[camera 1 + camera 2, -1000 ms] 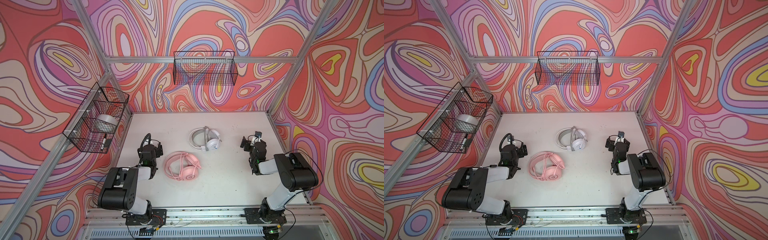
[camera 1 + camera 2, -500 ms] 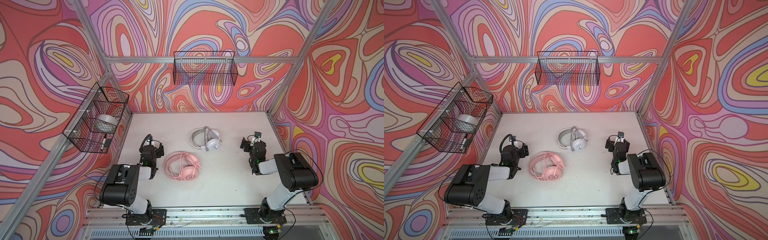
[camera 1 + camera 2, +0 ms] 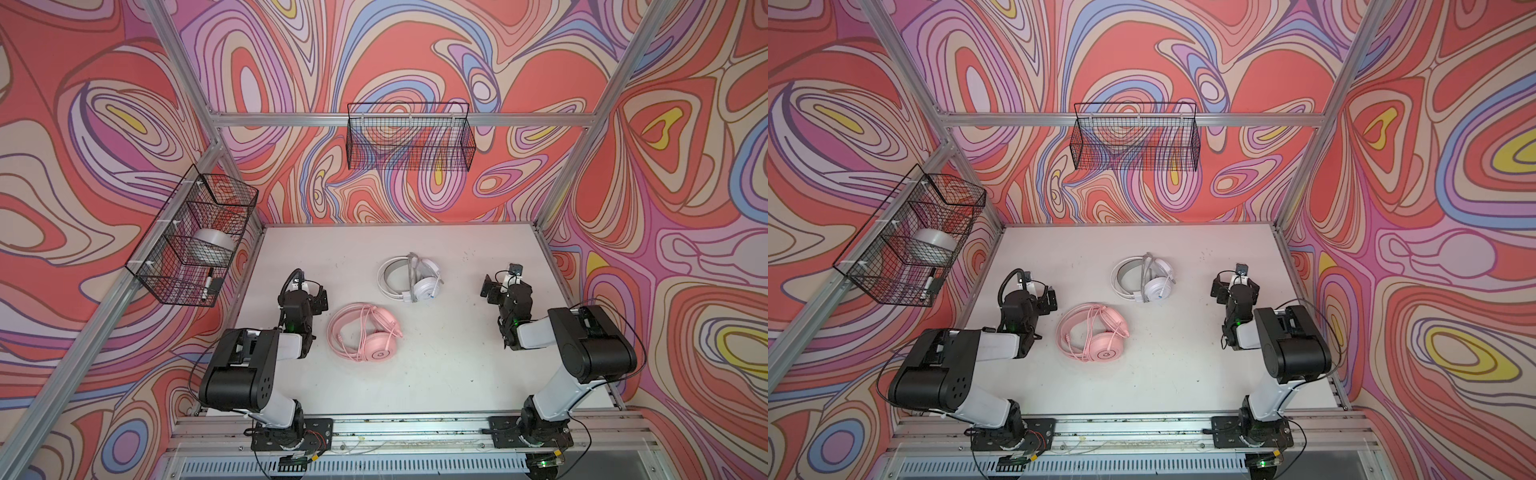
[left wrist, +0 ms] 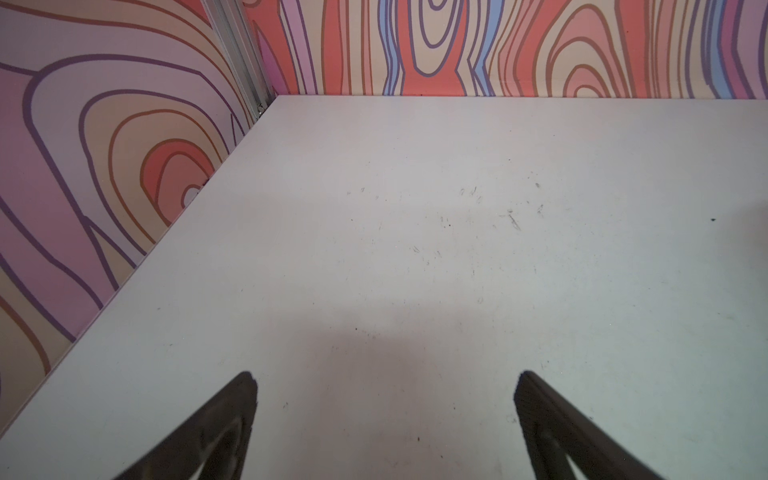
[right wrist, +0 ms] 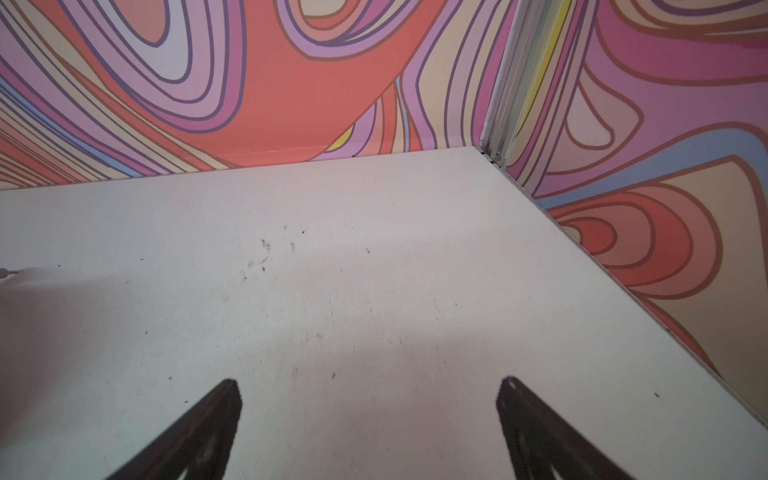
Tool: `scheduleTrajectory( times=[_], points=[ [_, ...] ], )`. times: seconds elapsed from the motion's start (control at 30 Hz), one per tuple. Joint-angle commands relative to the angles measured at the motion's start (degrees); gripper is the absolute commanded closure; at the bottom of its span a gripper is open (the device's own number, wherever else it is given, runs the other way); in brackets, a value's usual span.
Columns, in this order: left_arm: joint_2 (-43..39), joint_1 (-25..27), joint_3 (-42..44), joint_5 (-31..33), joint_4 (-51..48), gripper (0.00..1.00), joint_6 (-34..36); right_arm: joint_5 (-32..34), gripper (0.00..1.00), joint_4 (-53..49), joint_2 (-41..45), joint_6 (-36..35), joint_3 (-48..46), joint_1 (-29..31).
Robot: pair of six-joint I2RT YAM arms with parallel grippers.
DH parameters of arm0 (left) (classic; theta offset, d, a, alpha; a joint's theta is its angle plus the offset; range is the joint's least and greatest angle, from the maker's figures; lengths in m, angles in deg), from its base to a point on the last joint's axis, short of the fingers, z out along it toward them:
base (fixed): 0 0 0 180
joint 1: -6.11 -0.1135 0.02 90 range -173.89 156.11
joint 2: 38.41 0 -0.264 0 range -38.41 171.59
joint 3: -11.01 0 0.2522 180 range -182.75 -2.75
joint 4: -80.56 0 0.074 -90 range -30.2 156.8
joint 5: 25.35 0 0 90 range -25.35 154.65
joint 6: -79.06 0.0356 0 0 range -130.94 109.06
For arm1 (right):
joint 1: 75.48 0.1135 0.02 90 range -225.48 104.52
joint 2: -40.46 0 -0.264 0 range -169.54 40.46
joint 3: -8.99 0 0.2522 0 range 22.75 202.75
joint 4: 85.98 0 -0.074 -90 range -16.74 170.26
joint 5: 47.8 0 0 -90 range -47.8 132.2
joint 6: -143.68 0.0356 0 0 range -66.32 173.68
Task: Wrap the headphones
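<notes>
The pink headphones (image 3: 365, 335) lie mid-table (image 3: 449, 374), just right of the left gripper (image 4: 384, 384), whose jaws stand wide apart, empty. The white headphones (image 3: 410, 280) lie farther back, well left of the right gripper (image 5: 369, 388) (likewise spread, empty). Both cables seem looped over the bands.

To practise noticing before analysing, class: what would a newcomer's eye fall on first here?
The swirling red, pink and purple walls surround everything. On the white table, pink headphones lie near the middle and white headphones farther back. The left gripper and right gripper stand on either side, both open and empty.
</notes>
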Motion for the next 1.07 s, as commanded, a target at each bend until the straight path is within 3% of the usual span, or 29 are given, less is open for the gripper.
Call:
scheduleTrajectory(
  times=[0.0, 1.03],
  points=[
    [0.06, -0.26, 0.91, -0.42, 2.88, 0.00, 0.46, -0.27, 0.01, 0.15, -0.40, -0.30, 0.30, -0.37],
    [0.10, -0.22, 0.64, -0.52, 2.55, 0.00, 0.58, -0.18, 0.02, 0.16, -0.40, -0.38, 0.37, -0.40]
  ],
)
